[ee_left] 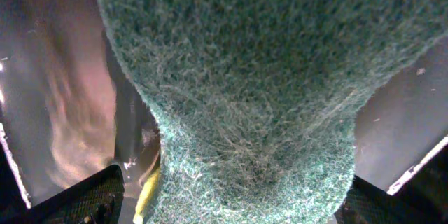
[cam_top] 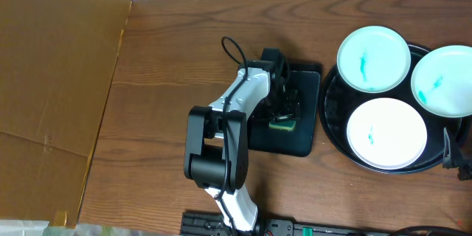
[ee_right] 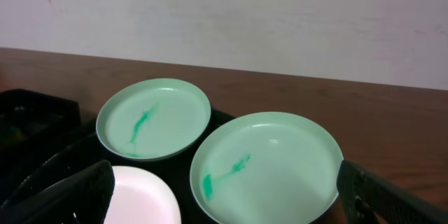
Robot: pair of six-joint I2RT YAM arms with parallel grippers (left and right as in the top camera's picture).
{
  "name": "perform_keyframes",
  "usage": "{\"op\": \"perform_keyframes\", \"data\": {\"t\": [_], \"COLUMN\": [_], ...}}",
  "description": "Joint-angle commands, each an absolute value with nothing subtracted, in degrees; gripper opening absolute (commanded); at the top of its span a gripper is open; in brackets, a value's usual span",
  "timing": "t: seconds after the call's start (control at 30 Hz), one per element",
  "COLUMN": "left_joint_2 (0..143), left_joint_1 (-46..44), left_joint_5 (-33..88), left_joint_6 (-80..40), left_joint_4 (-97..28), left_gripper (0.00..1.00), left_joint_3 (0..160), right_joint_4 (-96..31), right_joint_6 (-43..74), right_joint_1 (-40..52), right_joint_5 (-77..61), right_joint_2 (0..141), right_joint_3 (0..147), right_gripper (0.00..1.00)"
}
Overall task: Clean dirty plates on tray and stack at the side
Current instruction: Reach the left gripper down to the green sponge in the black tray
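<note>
The desk [cam_top: 184, 37] is carrying the round black tray [cam_top: 330, 118] at the right. All three dirty plates [cam_top: 386, 133] are lying in it, teal smears unwiped, the two far ones reaching past its rim. The smaller rectangular tray [cam_top: 306, 88] is sitting just left of it, with the green sponge [ee_left: 245, 77]. The left fingers [ee_left: 84, 199] are standing wide astride the sponge; I cannot tell whether they are gripping it. The right fingers [ee_right: 70, 192] are gaping wide over the plates, holding nothing. A loose hold is risking a dropped sponge, and hard scrubbing could tip an overhanging plate.
</note>
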State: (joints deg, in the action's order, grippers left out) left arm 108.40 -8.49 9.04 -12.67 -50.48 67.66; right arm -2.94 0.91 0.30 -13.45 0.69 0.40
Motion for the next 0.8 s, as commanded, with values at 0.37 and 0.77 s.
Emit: {"op": "perform_keyframes", "data": {"t": [0.37, 0.77], "left_joint_2": [108.99, 108.99], "left_joint_1": [-8.60, -8.60], "left_joint_5": [8.08, 7.05], "left_joint_6": [-12.62, -12.56], "left_joint_4": [-49.56, -46.74], "left_gripper": [0.44, 0.84], "left_joint_3": [66.85, 66.15], "right_joint_4": [-3.16, -3.16], "right_joint_6": [1.65, 1.65], "right_joint_1": [0.84, 0.84], "right_joint_5": [-13.34, -13.34], "right_joint_2": [0.38, 0.38], "right_joint_3": [0.32, 0.32], "right_gripper": [0.99, 0.99]}}
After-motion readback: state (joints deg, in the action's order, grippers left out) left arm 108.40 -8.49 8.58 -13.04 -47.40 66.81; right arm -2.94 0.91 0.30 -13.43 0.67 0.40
